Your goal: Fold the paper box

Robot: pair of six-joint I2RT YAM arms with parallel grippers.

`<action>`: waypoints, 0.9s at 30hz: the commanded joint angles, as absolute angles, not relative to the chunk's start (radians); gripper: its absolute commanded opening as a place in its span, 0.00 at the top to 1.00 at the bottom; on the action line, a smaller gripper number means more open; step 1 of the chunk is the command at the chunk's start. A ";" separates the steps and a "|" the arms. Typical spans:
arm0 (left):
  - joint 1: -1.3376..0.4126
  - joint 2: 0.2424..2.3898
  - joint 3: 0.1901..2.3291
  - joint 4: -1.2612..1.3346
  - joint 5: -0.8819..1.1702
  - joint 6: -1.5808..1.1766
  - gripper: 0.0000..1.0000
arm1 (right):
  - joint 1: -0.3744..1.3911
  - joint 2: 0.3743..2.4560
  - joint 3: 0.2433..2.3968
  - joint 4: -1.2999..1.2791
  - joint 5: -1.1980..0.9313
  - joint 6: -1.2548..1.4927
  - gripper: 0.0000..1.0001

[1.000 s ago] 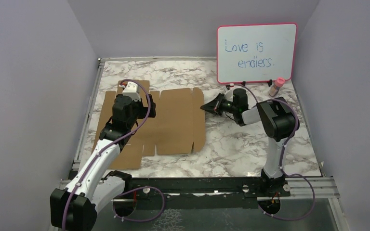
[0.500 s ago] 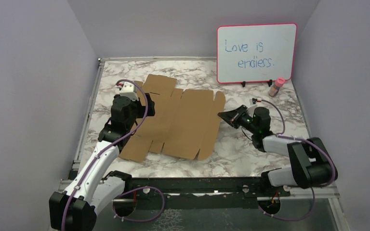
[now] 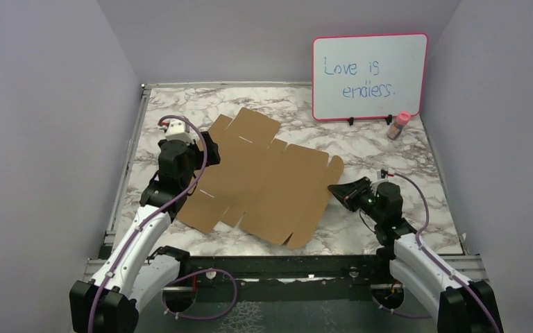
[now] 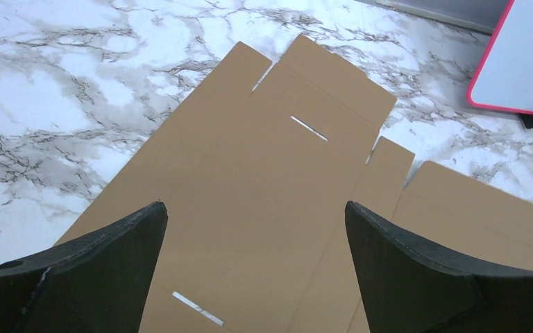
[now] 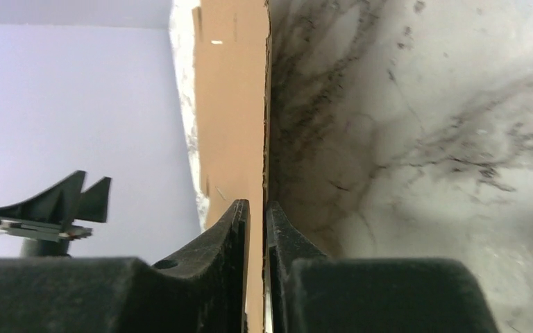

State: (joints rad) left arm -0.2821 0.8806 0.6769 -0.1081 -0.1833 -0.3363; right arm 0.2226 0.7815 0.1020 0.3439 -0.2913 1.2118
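The paper box [image 3: 264, 177] is a flat brown cardboard die-cut sheet with flaps and slits, lying askew on the marble table. My right gripper [image 3: 338, 189] is letting go of the sheet's right edge; in the right wrist view the sheet [image 5: 232, 104] runs edge-on between the gripper's [image 5: 257, 206] slightly open fingers. My left gripper [image 3: 205, 149] hovers over the sheet's left part, open and empty; in the left wrist view the sheet [image 4: 264, 180] with two slits lies below the gripper's [image 4: 255, 208] wide-spread fingers.
A pink-framed whiteboard [image 3: 369, 76] reading "Love is endless." stands at the back right, with a small pink-capped bottle [image 3: 398, 125] beside it. Lilac walls close in the table [image 3: 402, 159] on three sides. A metal rail [image 3: 132, 139] runs along the left edge.
The sheet has been dragged right and toward the front, turning clockwise, gripped at its right edge. The right arm swung down toward its base. The left gripper stayed roughly in place.
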 commanded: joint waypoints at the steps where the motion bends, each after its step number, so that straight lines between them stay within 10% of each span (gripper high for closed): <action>1: -0.280 0.856 0.668 -0.121 -0.236 -0.410 0.01 | 0.224 0.730 0.096 0.130 -0.321 1.152 0.75; 13: -0.278 0.801 0.647 -0.302 -0.290 -0.602 0.01 | 0.224 0.712 0.389 -0.235 -0.151 0.678 0.34; 27: -0.264 0.839 0.538 -0.411 -0.360 -0.801 0.01 | 0.224 1.327 0.763 0.014 -0.376 0.332 0.11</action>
